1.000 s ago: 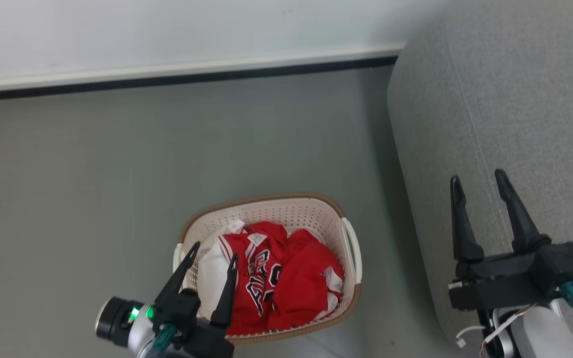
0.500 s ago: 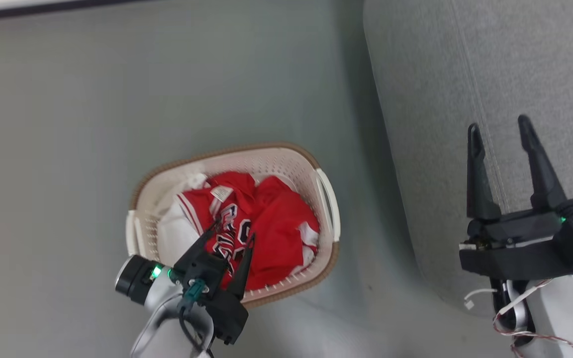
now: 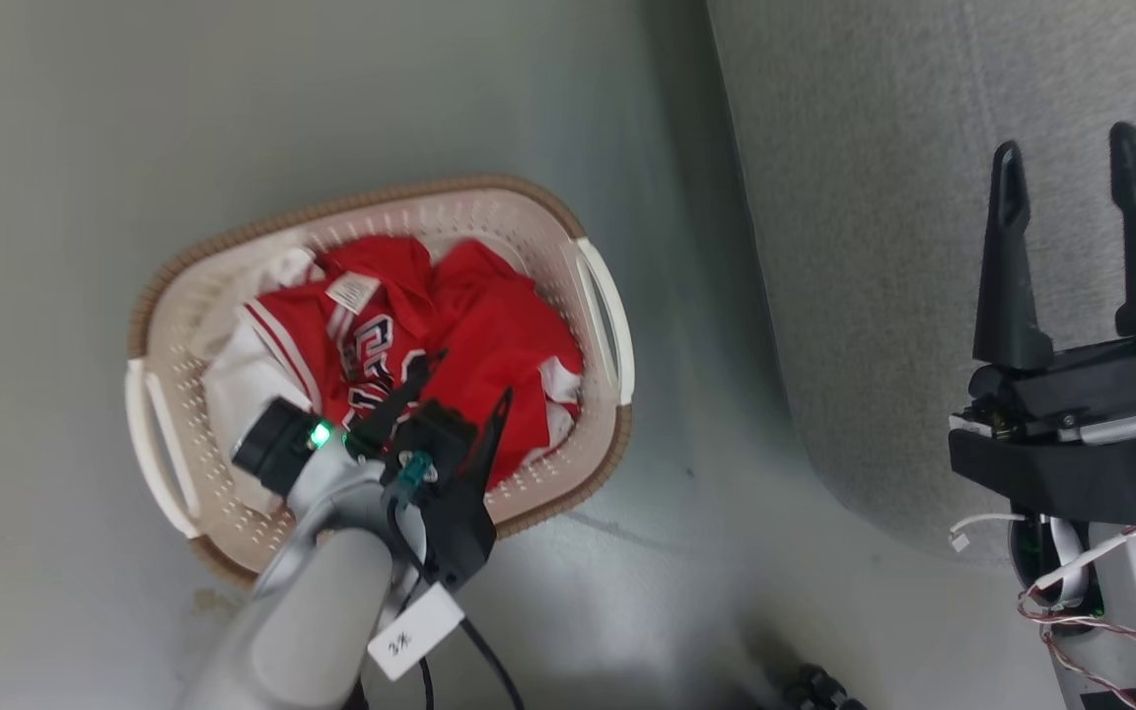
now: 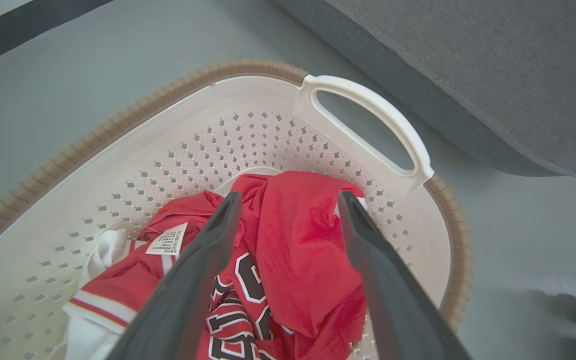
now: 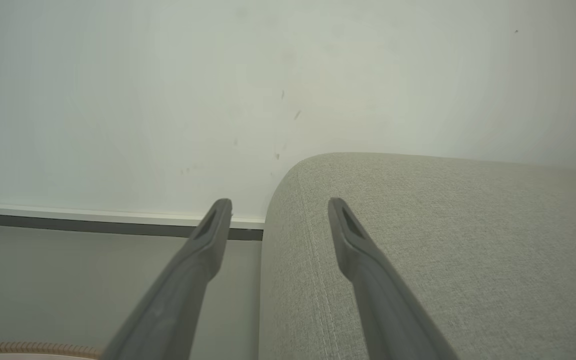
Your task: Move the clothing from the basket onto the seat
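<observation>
Red sports cloth, two pieces, heaped inside the cream-white perforated plastic laundry basket with brown woven-look rim (image 3: pixel 233 229): a red jersey with navy-white lettering and white stripes (image 3: pixel 356 345) toward the basket's left; a plain red garment with a white band (image 3: pixel 494 320) toward its right, lapped partly over the jersey; nothing out of the basket yet.

Left gripper (image 4: pixel 289 196) still above the clothes in the basket, on its way down; long dark fingers (image 4: pixel 193 280) spread wide and empty, over a raised fold of the plain garment; the tips not yet touching cloth. Right gripper (image 3: pixel 1066 140) well apart from the basket, to its right, above the large grey woven-fabric sofa (image 3: pixel 874 217); likewise spread wide, holding nothing.

Handling, as judged: light, limp, thin fabric; no stiffness; likely to drape and trail on lifting; smooth synthetic look, so possibly slippery in a shallow pinch. Best hold probably the bunched ridge below the left fingers, taken deep enough to gather several layers; risk of dragging the jersey up too, or of cloth catching on the basket's wall and shifting the basket.

Surface and room: smooth grey-green floor (image 3: pixel 331 99) under the basket; sofa just right of the basket, rounded edge, broad top; pale wall (image 5: pixel 168 100) with dark skirting strip (image 5: pixel 93 220) beyond the basket's far side.
</observation>
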